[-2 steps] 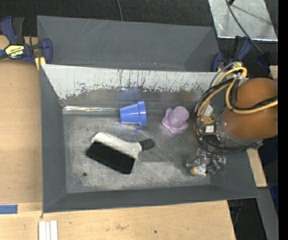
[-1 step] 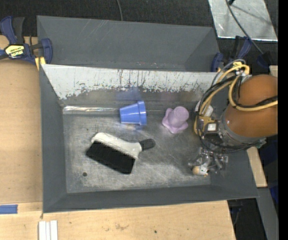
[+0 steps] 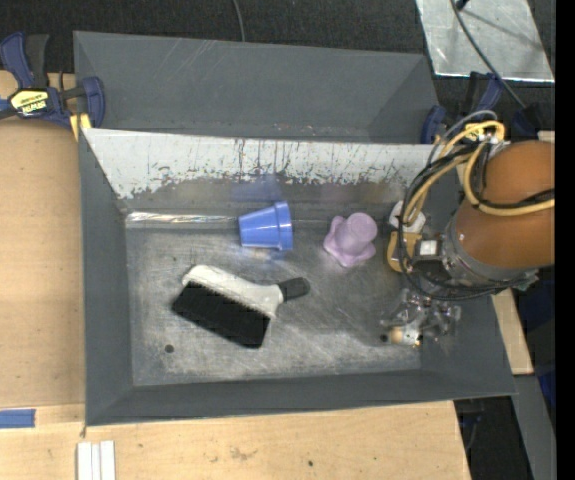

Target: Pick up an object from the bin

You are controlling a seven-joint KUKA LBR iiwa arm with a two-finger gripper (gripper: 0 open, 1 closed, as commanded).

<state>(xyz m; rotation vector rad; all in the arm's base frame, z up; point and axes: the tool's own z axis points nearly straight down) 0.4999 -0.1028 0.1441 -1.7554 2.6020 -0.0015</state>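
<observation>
My gripper (image 3: 414,328) hangs low at the right end of the bin, over bare floor near the front right corner. A pale purple lumpy toy (image 3: 351,238) lies up and left of it, by the back wall. A blue plastic cup (image 3: 267,225) lies on its side further left along the same wall. A brush with a white back, black bristles and a dark handle stub (image 3: 232,304) rests in the middle of the floor, left of the gripper. I see none of these between the fingers.
The arm with its orange cover and looped cables stands over the bin's right rim. The sloping right and front walls lie close around the gripper.
</observation>
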